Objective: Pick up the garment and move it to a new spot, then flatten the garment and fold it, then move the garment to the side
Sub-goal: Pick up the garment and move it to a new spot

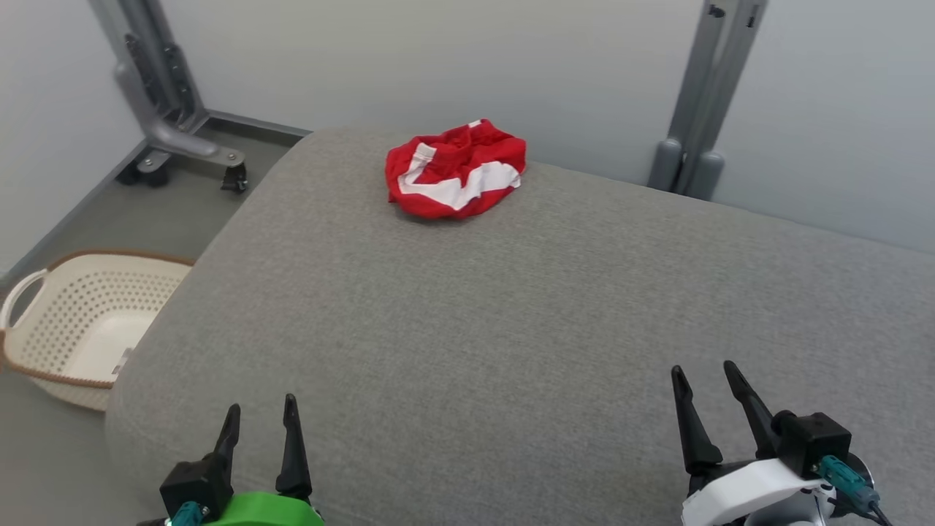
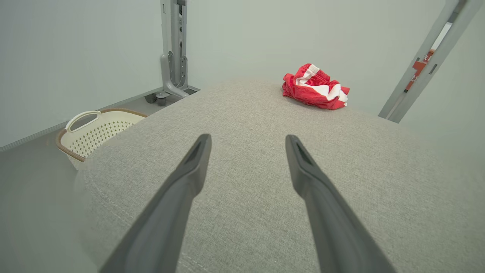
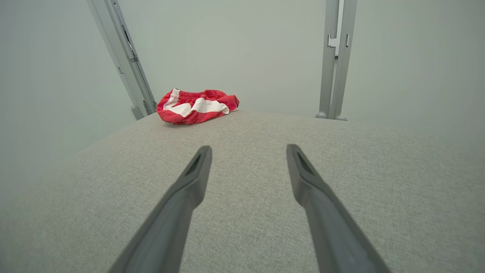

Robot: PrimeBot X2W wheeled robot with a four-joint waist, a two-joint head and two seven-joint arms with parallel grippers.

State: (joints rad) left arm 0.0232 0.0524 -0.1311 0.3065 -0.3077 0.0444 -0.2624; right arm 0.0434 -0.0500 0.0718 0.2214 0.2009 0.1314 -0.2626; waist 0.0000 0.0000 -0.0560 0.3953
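A crumpled red garment [image 1: 456,170] with white stripes lies bunched near the far edge of the grey cushioned surface [image 1: 511,314]. It also shows far off in the left wrist view as the garment [image 2: 314,87] and in the right wrist view as the garment [image 3: 197,106]. My left gripper [image 1: 261,415] hovers open at the near left edge, nothing between its fingers. My right gripper [image 1: 705,380] stands open at the near right, also holding nothing. Both are far from the garment. In the wrist views the left gripper [image 2: 248,140] and right gripper [image 3: 248,149] show spread fingers over bare fabric.
A cream perforated laundry basket [image 1: 80,321] sits on the floor left of the surface. A grey wheeled stand [image 1: 172,109] is at the back left and a grey upright post [image 1: 701,102] at the back right, against a pale wall.
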